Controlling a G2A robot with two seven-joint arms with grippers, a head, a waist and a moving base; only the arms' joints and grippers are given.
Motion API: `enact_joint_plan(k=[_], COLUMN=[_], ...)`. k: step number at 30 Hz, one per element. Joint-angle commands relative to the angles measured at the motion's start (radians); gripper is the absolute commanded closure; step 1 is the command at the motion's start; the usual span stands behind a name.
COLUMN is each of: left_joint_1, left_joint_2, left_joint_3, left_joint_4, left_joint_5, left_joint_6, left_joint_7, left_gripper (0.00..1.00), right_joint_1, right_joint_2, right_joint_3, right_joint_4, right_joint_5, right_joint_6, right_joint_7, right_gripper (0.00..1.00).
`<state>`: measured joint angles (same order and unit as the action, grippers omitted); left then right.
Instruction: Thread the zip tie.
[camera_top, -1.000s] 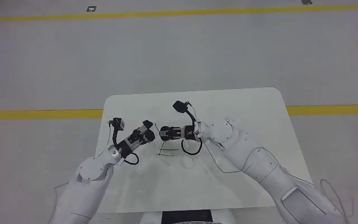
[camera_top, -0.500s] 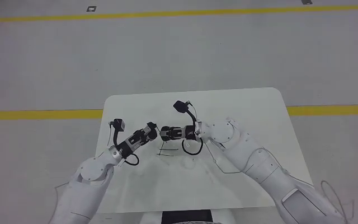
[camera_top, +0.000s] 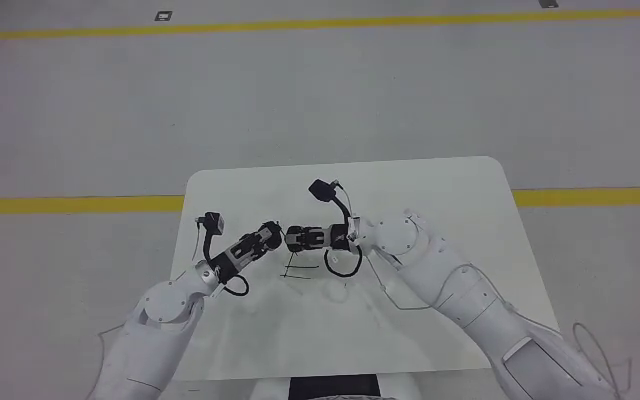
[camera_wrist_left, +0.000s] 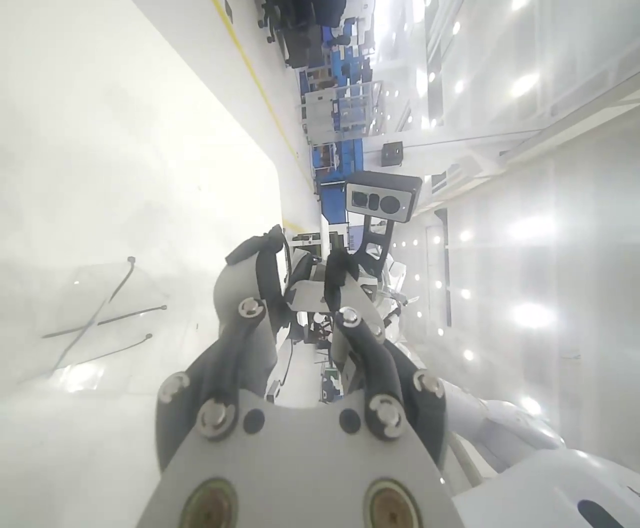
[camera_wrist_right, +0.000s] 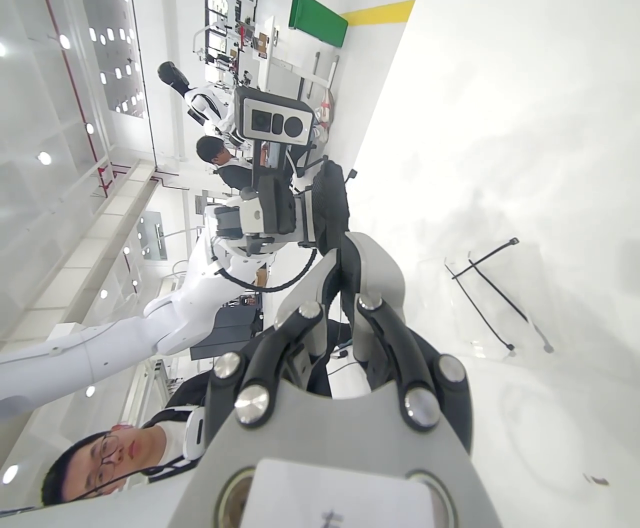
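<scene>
Three black zip ties (camera_top: 299, 268) lie crossed on the white table (camera_top: 450, 200), just in front of both grippers; they also appear in the left wrist view (camera_wrist_left: 107, 310) and the right wrist view (camera_wrist_right: 492, 300). My left gripper (camera_top: 271, 237) is open and points at my right gripper (camera_top: 291, 238), tip to tip above the table. In the left wrist view my left gripper (camera_wrist_left: 300, 255) has its fingers spread on either side of the right gripper's tip. My right gripper (camera_wrist_right: 345, 245) is shut. Whether a zip tie sits between its pads is hidden.
The zip ties rest on a clear, flat plastic piece (camera_wrist_right: 480, 345). Black cables (camera_top: 343, 262) loop under the right wrist. Bare table lies to the right and towards the far edge.
My left gripper has moved right towards the right gripper, closing the gap between the two tips. The right arm and the zip ties on the table have stayed put.
</scene>
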<state>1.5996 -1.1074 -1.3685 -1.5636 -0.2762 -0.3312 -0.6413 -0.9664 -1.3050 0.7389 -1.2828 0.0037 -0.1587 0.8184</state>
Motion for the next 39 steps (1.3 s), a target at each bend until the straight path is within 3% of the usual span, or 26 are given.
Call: enact_joint_plan(k=[1, 8, 22, 25, 30, 39], left_joint_1=[0.0, 0.003, 0.005, 0.005, 0.008, 0.009], left_joint_2=[0.001, 0.004, 0.007, 0.007, 0.009, 0.011], left_joint_3=[0.001, 0.006, 0.017, 0.018, 0.017, 0.018], left_joint_4=[0.001, -0.001, -0.007, -0.007, -0.01, -0.01], left_joint_5=[0.012, 0.053, 0.082, 0.084, 0.086, 0.088], left_joint_6=[-0.001, -0.009, -0.009, -0.009, -0.009, -0.009], left_joint_7=[0.006, 0.04, 0.082, 0.087, 0.093, 0.097], left_gripper=[0.83, 0.83, 0.96, 0.96, 0.87, 0.93], right_joint_1=[0.0, -0.001, 0.006, 0.008, 0.009, 0.011], right_joint_2=[-0.001, -0.005, -0.015, -0.017, -0.02, -0.025], right_joint_3=[0.001, 0.001, -0.005, -0.007, -0.006, -0.007], right_joint_4=[0.002, 0.009, 0.031, 0.034, 0.039, 0.044], right_joint_5=[0.002, 0.015, 0.036, 0.037, 0.041, 0.041], right_joint_6=[0.0, -0.008, -0.017, -0.018, -0.019, -0.018], right_joint_7=[0.003, 0.022, 0.052, 0.057, 0.06, 0.065], right_gripper=[1.0, 1.0, 1.0, 1.0, 1.0, 1.0])
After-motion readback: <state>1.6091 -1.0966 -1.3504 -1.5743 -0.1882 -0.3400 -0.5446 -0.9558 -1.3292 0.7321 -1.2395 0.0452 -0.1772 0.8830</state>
